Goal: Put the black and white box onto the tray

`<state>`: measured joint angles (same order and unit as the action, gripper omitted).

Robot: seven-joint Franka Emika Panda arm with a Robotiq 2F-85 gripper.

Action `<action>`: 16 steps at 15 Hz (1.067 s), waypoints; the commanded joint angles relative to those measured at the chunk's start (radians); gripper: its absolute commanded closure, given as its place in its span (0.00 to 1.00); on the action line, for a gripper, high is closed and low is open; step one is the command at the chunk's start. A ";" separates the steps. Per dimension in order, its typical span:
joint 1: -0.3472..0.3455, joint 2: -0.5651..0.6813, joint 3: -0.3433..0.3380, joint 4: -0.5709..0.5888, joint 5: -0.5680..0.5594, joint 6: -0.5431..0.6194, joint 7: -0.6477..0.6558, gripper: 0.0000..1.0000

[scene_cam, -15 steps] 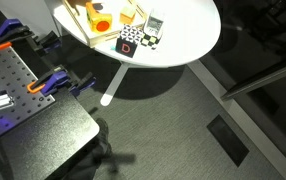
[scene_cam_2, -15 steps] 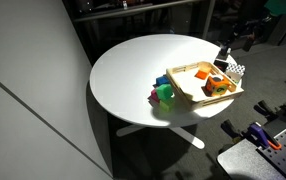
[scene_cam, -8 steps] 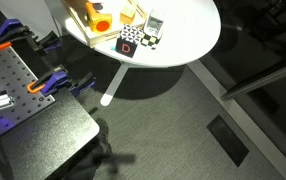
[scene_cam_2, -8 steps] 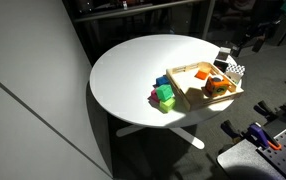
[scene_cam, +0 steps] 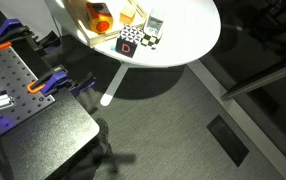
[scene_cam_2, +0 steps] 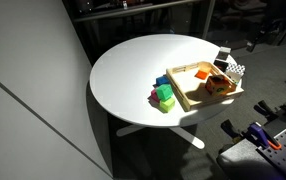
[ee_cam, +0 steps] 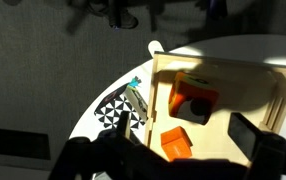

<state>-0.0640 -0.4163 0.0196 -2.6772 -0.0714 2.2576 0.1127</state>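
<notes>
The black and white box (scene_cam: 130,43), a black cube with a red letter D, stands on the round white table just outside the tray; it also shows in an exterior view (scene_cam_2: 223,58). The light wooden tray (scene_cam: 131,12) (scene_cam_2: 188,72) holds orange pieces (scene_cam_2: 216,85). In the wrist view my gripper (ee_cam: 188,140) is open and empty, hanging above the tray (ee_cam: 233,85) and its orange blocks (ee_cam: 196,98). I can make out the box in the wrist view; it is partly hidden by the left finger.
A flat black-and-white speckled piece (scene_cam: 149,40) (ee_cam: 111,108) and a small grey-white device (scene_cam: 154,23) (ee_cam: 138,100) lie beside the box. Green and blue blocks (scene_cam_2: 165,95) sit by the tray's other side. A black workbench with orange clamps (scene_cam: 28,85) stands near the table.
In an exterior view the arm has drawn back from over the table's edge toward the upper right. The box, the tray and the other pieces have not moved.
</notes>
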 commanded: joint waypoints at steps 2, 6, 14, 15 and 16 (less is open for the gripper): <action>-0.002 -0.001 -0.006 0.001 -0.007 0.005 0.001 0.00; -0.002 -0.002 -0.006 0.000 -0.007 0.006 0.001 0.00; -0.033 0.027 -0.076 0.017 0.009 0.010 -0.044 0.00; -0.038 0.032 -0.089 0.020 0.008 0.012 -0.051 0.00; -0.042 0.040 -0.104 0.024 0.011 0.015 -0.062 0.00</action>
<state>-0.0885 -0.3985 -0.0495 -2.6742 -0.0765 2.2658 0.1002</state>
